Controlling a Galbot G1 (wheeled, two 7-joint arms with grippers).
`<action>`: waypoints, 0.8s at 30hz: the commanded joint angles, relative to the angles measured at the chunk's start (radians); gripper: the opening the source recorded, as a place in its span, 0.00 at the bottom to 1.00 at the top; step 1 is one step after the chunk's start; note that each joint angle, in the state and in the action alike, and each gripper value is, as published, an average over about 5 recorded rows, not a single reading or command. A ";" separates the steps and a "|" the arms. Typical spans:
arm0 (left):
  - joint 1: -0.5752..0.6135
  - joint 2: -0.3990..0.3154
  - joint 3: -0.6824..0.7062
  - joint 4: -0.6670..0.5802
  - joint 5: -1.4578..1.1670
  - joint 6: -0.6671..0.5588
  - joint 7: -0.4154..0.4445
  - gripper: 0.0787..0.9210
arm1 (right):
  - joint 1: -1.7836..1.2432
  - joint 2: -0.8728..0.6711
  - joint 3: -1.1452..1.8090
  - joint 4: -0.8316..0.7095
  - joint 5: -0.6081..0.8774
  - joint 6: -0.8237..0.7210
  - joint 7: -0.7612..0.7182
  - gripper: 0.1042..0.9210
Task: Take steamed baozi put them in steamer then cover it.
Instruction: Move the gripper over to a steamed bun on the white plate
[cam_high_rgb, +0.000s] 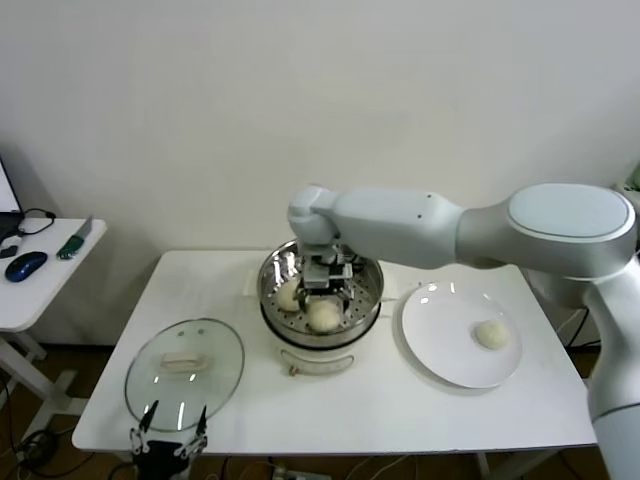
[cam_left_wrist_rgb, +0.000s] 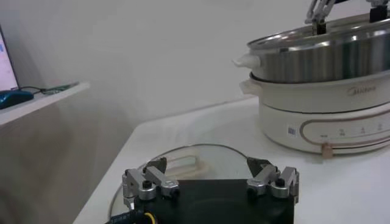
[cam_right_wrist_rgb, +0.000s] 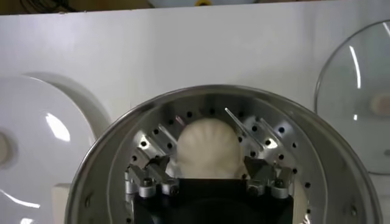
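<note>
The right gripper (cam_right_wrist_rgb: 208, 180) hangs inside the steamer (cam_high_rgb: 366, 272), its jaws spread wide with a baozi (cam_right_wrist_rgb: 207, 148) lying loose between and below them on the perforated floor, apparently just let go. The head view shows two buns in the basket; a third may hide under the wrist, though that cannot be told. One bun (cam_high_rgb: 491, 334) waits on the white plate (cam_high_rgb: 440, 350) just beside the steamer. The cover (cam_high_rgb: 184, 367) lies flat on the bench (cam_high_rgb: 400, 410), near the front edge. The left gripper (cam_left_wrist_rgb: 210, 182) hovers over it, jaws wide and empty. Remaining: the plate's bun, then the cover.
</note>
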 joint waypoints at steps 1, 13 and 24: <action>-0.010 0.005 0.006 -0.003 0.001 0.005 0.001 0.88 | 0.130 -0.163 -0.006 -0.003 0.120 -0.117 0.082 0.88; -0.022 0.010 0.017 -0.002 0.012 0.005 0.001 0.88 | 0.208 -0.558 -0.149 0.055 0.547 -0.694 0.278 0.88; -0.030 0.004 0.022 -0.011 0.027 0.018 0.002 0.88 | -0.146 -0.808 0.060 0.006 0.221 -0.685 0.154 0.88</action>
